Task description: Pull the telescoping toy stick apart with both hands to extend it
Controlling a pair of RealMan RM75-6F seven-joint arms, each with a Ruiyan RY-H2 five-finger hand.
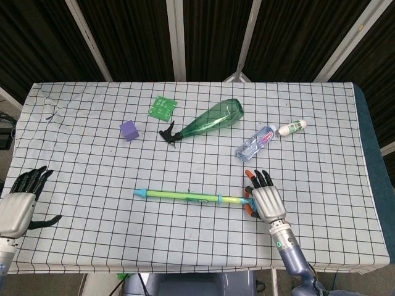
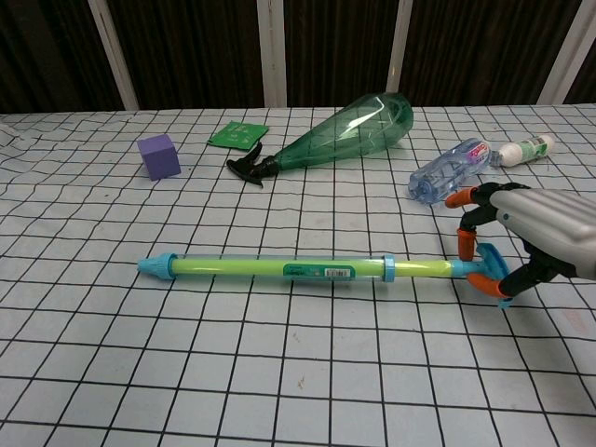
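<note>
We recorded the telescoping toy stick [image 2: 298, 269] lying flat on the checked tablecloth [image 1: 92, 166], in the near-centre part of the table, running left to right. Its body was yellow-green with a light-blue cap at the left tip, a light-blue collar toward the right, and a thinner yellow rod leading to a blue T-handle at the right end. A small printed sticker sat on the barrel; we could not read its writing.

The right hand [image 2: 521, 240] was at the handle end, orange-tipped fingers [image 2: 463, 244] curled around the blue handle from above, thumb below it; we noted it as gripping the stick. In the head view the same hand [image 1: 261, 198] covered the handle, palm down.

The left hand [image 1: 20, 200] hung over the left edge of the table, well apart from the stick, fingers spread and holding nothing. It did not show in the chest view.

Behind the stick we logged a green spray bottle [image 2: 345, 133] on its side, black trigger head pointing left. To its right lay a clear water bottle [image 2: 449, 170] with a blue-and-red label, text illegible, and just beyond it a small white bottle [image 2: 527, 147] with a green-printed label, also illegible. A green packet [image 2: 238, 134] lay left of the sprayer, lettering too small to tell. A purple cube [image 2: 158, 155] stood further left.
</note>
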